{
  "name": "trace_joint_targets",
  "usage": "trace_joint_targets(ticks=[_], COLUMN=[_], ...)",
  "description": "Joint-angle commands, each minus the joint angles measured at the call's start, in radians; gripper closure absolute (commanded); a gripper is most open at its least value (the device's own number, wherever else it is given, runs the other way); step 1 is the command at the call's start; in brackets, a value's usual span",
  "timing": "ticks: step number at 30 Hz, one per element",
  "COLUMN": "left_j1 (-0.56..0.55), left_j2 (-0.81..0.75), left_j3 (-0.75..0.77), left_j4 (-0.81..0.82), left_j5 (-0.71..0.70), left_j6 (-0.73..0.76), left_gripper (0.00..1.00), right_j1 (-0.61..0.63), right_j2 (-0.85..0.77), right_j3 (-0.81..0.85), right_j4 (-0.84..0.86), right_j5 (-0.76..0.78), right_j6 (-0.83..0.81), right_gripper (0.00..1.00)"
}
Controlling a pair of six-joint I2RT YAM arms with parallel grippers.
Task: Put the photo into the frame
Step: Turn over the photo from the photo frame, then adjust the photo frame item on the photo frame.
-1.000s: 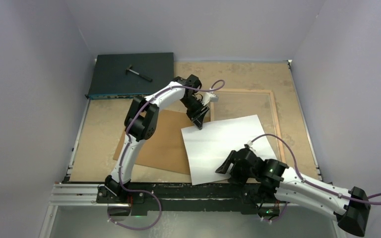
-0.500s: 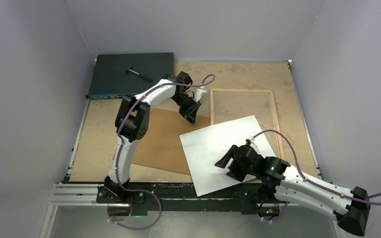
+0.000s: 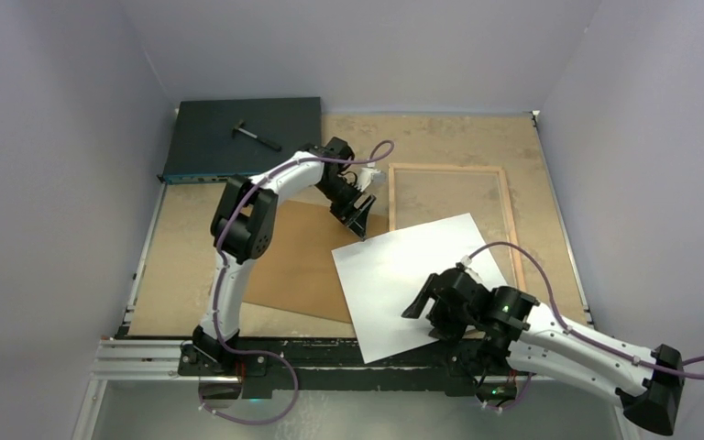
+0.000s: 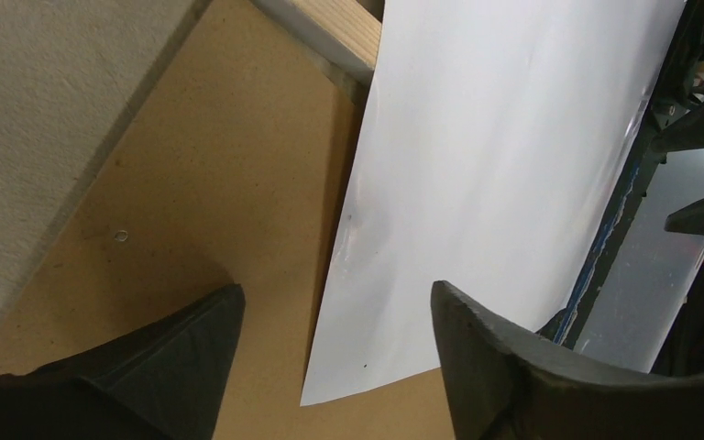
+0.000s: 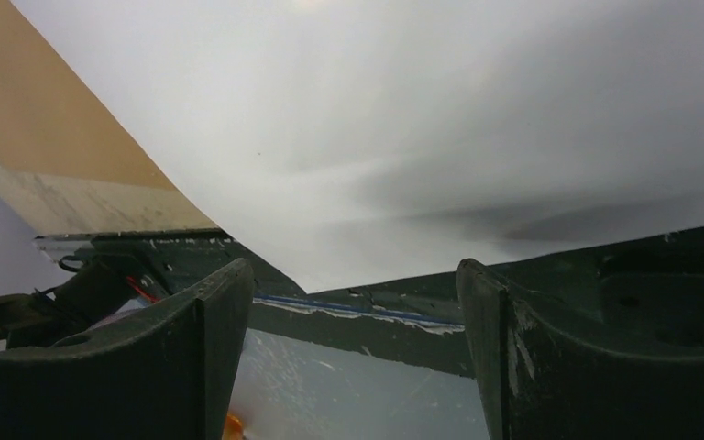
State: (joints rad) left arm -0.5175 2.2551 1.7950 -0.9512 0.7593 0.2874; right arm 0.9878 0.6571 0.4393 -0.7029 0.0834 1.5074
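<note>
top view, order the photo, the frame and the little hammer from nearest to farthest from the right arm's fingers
From the right fingers:
1. photo, right beneath them, white back up.
2. frame, behind them, right half of the table.
3. hammer, far left corner, on the dark mat.

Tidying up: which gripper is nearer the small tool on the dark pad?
Left. The left gripper hangs over the brown board, near the pad with the tool; the right gripper is far off, over the photo.
</note>
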Motion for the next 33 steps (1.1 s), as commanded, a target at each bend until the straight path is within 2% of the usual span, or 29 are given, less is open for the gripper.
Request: trace_joint_targets(ticks=[1,2,4,13,21,33], left_j1=[-0.029,-0.035,-0.044,-0.064,-0.092,-0.104], left_j2=[-0.011,-0.001,0.021,0.121,0.185,0.182], left_j3=[0.05,0.057,0.072,0.167,0.247,0.236], left_j4=[0.048,0.049,0.044,0.0,-0.047,-0.087], left_j5=[0.037,0.04,0.045,0.059,0.112,0.147], left_j6=[-0.018,-0.016,-0.014,0.011,0.022,0.038], left_gripper=[0.21,0.16,0.14,0.13,0.19,0.29], right_j1=[0.0,-0.001,-0.001,-0.001,0.0,-0.002], right_j2=[-0.05,-0.054,-0.046,0.027,0.014,0.039], right_j3=[0.048,0.052,0.057,0.029,-0.021,-0.048], right_j4=[-0.152,-0.162,-0.163,-0.045,-0.023,0.034], right_j5=[-0.024,-0.022,-0.013,-0.039,-0.06,-0.067], right_j6=[0.017,0.02,0.02,0.014,0.024,0.03], right_gripper=[0.15,0.15,0.14,0.13,0.15,0.16])
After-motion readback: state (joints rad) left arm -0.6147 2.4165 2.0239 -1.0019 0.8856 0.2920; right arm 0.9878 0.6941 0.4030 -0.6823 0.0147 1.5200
